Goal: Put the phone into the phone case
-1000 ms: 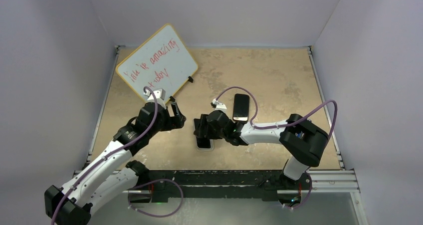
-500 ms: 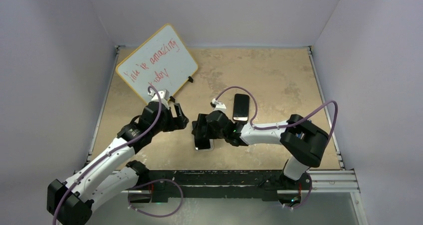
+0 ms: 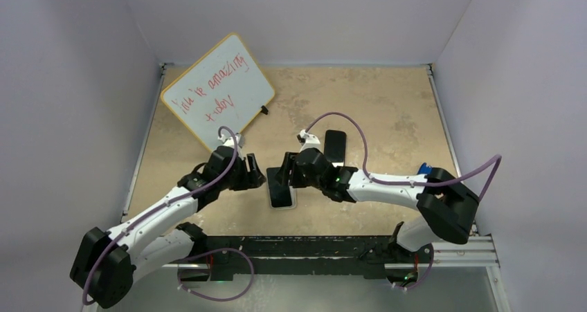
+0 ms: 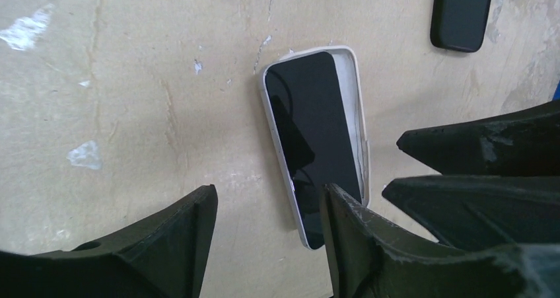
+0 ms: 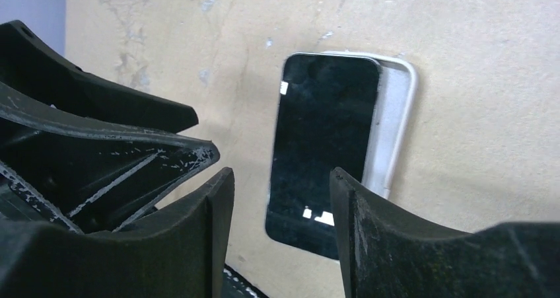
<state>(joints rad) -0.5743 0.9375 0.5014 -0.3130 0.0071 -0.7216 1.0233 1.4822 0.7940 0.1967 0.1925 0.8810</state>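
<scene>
The phone (image 4: 310, 136), black screen up, lies askew on the whitish translucent phone case (image 4: 361, 123); a strip of the case's inside shows along one long side. Both also show in the right wrist view, the phone (image 5: 323, 136) and the case (image 5: 398, 110), and the phone shows in the top view (image 3: 282, 191). My left gripper (image 4: 267, 209) is open and empty, low, just left of the phone. My right gripper (image 5: 280, 195) is open and empty, just above the phone's far end. In the top view the left gripper (image 3: 258, 178) and right gripper (image 3: 278, 176) face each other over the phone.
A second black phone-sized slab (image 3: 335, 147) lies behind the right gripper and shows in the left wrist view (image 4: 462, 10). A yellow-framed whiteboard (image 3: 218, 90) with red writing stands propped at the back left. White walls enclose the tan table (image 3: 387, 111).
My left gripper has come down beside the phone's left edge. My right gripper has risen, uncovering most of the phone. The phone and case have not moved.
</scene>
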